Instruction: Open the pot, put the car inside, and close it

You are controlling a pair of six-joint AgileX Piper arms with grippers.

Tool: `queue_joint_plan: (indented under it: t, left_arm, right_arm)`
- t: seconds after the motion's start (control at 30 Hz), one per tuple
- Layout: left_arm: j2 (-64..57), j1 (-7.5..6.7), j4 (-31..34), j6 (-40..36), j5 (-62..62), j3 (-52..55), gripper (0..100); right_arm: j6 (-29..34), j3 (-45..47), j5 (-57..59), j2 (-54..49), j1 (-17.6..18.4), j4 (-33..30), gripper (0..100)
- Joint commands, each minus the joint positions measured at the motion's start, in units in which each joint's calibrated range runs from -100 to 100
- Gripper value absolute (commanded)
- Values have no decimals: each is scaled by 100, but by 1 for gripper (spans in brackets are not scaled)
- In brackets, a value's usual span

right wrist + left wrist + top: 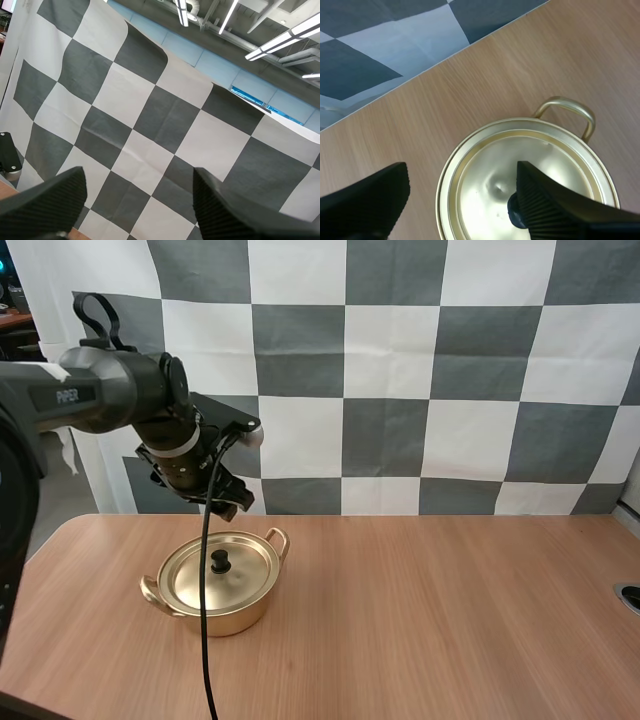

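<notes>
My left gripper (228, 502) hangs with its fingers (555, 210) apart and nothing between them, their ribbed inner faces turned to each other. It is above the far side of the pot (240, 618) and apart from it. In the left wrist view the lid (490, 170) lies under the gap between the fingers, and the black knob (512, 212) is partly hidden behind one finger. One looped handle (567, 110) juts from the rim on the far side of the fingers. The lid is seated on the pot, knob upright at its centre. The pot stands on the left part of the table (450, 620), near the far edge and not far from the rounded left corner. Bare wood lies in a narrow strip between the pot and the far edge. A much wider stretch runs from the pot toward the near edge and across to the table's right end. My right gripper (138, 177) also has its fingers spread with nothing held, and it points level toward the checkered backdrop.
</notes>
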Motion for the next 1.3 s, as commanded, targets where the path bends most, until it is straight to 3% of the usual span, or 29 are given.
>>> queue_joint_plan:
  t: [0.0, 0.27, 0.4, 0.5, 0.53, 0.67, 0.73, 0.97, 1.0, 1.07, 1.1, 1.27]
  left_arm:
    - [-41, 5, 101, 128, 67, 0, 100]
    - [-933, 5, 163, 356, -560, -14, 100]
    - [-1300, 5, -80, 861, -129, -14, 97]
    - [-1543, 5, -200, 870, 59, -14, 6]
    - [-1592, 5, -200, 870, 142, -14, 1]
    - [-1633, 5, -214, 870, 811, -14, 2]
    - [-1648, 5, -139, 822, 1042, -14, 1]
    - [-1975, 5, 148, -491, 1275, -17, 0]
    - [-2093, 5, 148, -618, 1152, -17, 0]
    - [-2319, 5, 173, -880, 871, -17, 0]
    - [-2450, 5, 201, -1008, 767, -17, 0]
    - [-2975, 5, 587, -1379, 511, -17, 0]
  right_arm:
    - [4, 8, 0, -7, -3, 1, 100]
    - [4, 8, 0, -7, -3, 11, 100]
    - [4, 8, 0, -7, -3, 11, 100]
    - [4, 8, 0, -7, -3, 11, 100]
    - [4, 8, 0, -7, -3, 11, 100]
    - [44, 8, 0, -7, -3, 10, 100]
    - [354, 8, 0, -7, -3, -35, 100]
    - [776, 148, 0, -7, -240, -77, 100]
    - [787, 219, 0, -7, -292, -77, 83]
    - [955, 404, 0, -7, -400, -96, 12]
    - [1124, 520, 0, -7, -447, -153, 0]
    - [1480, 1157, 0, -30, -725, -240, 0]
